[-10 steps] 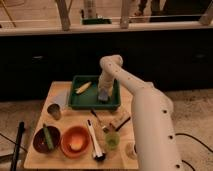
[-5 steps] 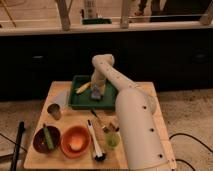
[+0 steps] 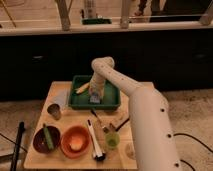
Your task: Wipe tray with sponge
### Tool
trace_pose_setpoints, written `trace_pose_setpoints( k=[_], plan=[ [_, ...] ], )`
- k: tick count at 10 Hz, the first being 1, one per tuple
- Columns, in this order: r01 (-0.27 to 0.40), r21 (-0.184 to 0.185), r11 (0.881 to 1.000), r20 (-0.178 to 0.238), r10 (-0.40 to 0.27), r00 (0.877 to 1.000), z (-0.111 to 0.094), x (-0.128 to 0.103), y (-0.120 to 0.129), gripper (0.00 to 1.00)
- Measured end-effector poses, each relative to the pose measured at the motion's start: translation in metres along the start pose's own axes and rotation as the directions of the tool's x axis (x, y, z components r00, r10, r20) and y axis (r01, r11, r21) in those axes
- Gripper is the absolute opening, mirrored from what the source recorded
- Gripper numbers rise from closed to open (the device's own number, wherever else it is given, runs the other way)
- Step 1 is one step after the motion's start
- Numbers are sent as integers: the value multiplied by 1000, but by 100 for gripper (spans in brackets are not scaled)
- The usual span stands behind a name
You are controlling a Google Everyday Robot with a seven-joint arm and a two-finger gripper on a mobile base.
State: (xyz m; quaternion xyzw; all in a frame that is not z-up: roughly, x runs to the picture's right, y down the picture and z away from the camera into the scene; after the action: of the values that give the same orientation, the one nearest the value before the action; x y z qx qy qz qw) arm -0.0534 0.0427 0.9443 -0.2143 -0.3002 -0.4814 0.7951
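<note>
The dark green tray (image 3: 111,102) sits at the back of the wooden table. My white arm reaches over it from the right, and the gripper (image 3: 95,95) points down into the tray's middle. A small pale blue-grey sponge (image 3: 94,99) shows right under the gripper, resting on the tray floor. A yellow oblong corn-like item (image 3: 82,88) lies in the tray's left part, beside the gripper.
On the table in front of the tray stand a metal cup (image 3: 54,110), a dark bowl (image 3: 46,140) with a green item, an orange bowl (image 3: 75,141), a long utensil (image 3: 95,140), a small green cup (image 3: 112,140) and small bits near the arm.
The arm has swung left across the tray, carrying the gripper and sponge from the tray's right side to its middle, closer to the yellow item.
</note>
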Motion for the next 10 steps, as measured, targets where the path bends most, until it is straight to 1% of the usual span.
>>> trace_pose_setpoints(
  k=[2,3,4,5,6,7,8,9,10],
  plan=[
    [-43,-7,999,-49,42,998,-16,7,22,0],
    [-66,-8,998,-77,65,995,-23,13,30,0],
    [-97,-13,995,-109,95,989,-27,25,37,0],
    [-113,-13,994,-133,110,985,-29,37,34,0],
    [-122,-16,992,-145,118,982,-27,46,29,0],
    [-125,-12,992,-151,122,981,-26,55,23,0],
    [-123,-25,992,-148,118,982,-19,65,17,0],
    [-109,-19,994,-139,105,985,-13,68,5,0],
    [-92,-25,995,-121,88,989,-6,66,-3,0]
  ],
)
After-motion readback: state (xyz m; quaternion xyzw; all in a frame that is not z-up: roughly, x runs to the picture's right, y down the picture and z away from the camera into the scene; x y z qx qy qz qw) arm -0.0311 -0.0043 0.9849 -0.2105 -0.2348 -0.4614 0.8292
